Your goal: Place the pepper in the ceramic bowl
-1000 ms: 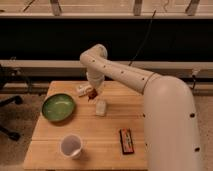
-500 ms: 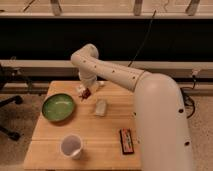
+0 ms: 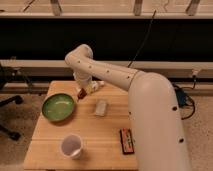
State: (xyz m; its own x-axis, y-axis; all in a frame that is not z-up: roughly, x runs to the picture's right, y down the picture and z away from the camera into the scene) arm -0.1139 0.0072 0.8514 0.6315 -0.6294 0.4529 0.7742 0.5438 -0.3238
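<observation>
The green ceramic bowl (image 3: 58, 107) sits on the left part of the wooden table (image 3: 107, 127). My gripper (image 3: 84, 90) hangs from the white arm over the table's back, just right of the bowl's far rim. It is shut on the small dark red pepper (image 3: 80, 93), which sticks out toward the bowl and is held well above the table. The bowl looks empty.
A pale rectangular block (image 3: 101, 107) lies right of the bowl. A white translucent cup (image 3: 71, 146) stands near the front left. A flat black-and-red box (image 3: 126, 140) lies at the front right. My arm's large white body (image 3: 155, 125) covers the table's right side.
My gripper has moved left with the pepper, from over the table's middle back toward the bowl's rim. The other objects have not moved.
</observation>
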